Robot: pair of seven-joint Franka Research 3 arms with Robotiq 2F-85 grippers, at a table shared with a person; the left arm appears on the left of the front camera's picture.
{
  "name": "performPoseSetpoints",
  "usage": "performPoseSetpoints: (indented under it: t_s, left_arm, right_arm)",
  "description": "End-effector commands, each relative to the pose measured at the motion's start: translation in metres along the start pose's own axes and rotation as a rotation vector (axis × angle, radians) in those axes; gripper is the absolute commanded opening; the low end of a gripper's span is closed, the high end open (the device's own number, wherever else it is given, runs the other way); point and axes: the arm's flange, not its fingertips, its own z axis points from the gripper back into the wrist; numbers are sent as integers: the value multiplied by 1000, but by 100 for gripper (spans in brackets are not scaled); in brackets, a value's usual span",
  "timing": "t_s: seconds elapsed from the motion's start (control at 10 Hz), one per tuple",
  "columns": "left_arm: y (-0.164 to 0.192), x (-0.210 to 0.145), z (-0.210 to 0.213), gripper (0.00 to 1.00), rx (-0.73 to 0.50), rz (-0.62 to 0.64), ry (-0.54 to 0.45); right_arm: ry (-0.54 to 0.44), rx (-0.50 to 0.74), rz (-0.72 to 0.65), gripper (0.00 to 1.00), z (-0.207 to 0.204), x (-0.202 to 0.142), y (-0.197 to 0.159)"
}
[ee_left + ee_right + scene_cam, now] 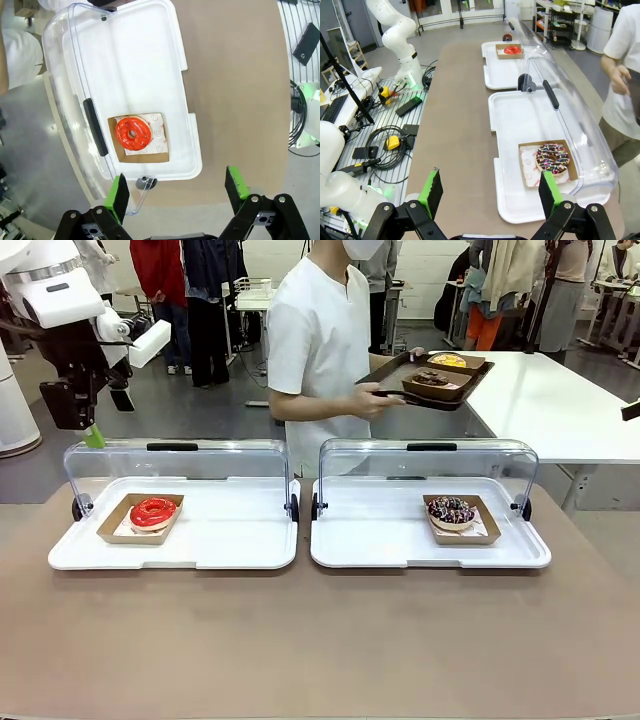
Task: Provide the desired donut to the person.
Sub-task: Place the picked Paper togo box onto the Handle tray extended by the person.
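Observation:
A red-glazed donut (153, 512) (133, 133) lies in a cardboard tray inside the left white case (230, 540). A chocolate donut with sprinkles (451, 510) (552, 158) lies in the right white case (380, 540). Both clear lids stand open. The person (320, 340) in a white shirt stands behind the cases, holding a dark tray (385, 372) with two donuts on it. My left gripper (93, 436) (177, 192) hangs open, high above the left case's outer end. My right gripper (490, 189) is open above the table's right end, holding nothing.
Each lid has a black handle (95, 127) (550, 93) on its rim. A white table (560, 400) stands at the back right. Cables and boxes lie on a grey rack (385, 135) beside the brown table (320, 640). Bystanders stand far behind.

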Motion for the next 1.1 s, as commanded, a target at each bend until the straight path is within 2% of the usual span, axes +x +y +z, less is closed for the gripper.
performPoseSetpoints:
  t_s: [0.0,0.2,0.4,0.5,0.6,0.7,0.8,1.0]
  left_arm:
    - [36,-25,13,100,-57,91,-156]
    - [31,-82,5,100,-149,173,-490]
    - [59,-136,-13,100,-257,118,-806]
    - [50,-160,-32,100,-231,49,-937]
    - [35,-178,-53,100,-185,47,-982]
    - [25,-194,-71,100,-113,77,-963]
    - [19,-213,-86,100,-77,140,-937]
    - [-20,-244,-100,100,37,301,-910]
  right_arm:
    - [-2,1,1,100,0,0,0]
    - [-2,1,1,100,0,0,0]
    - [-2,1,1,100,0,0,0]
    - [-2,1,1,100,0,0,0]
    - [-2,1,1,100,0,0,0]
    - [-2,1,1,100,0,0,0]
    - [-2,1,1,100,0,0,0]
    - [-2,1,1,100,0,0,0]
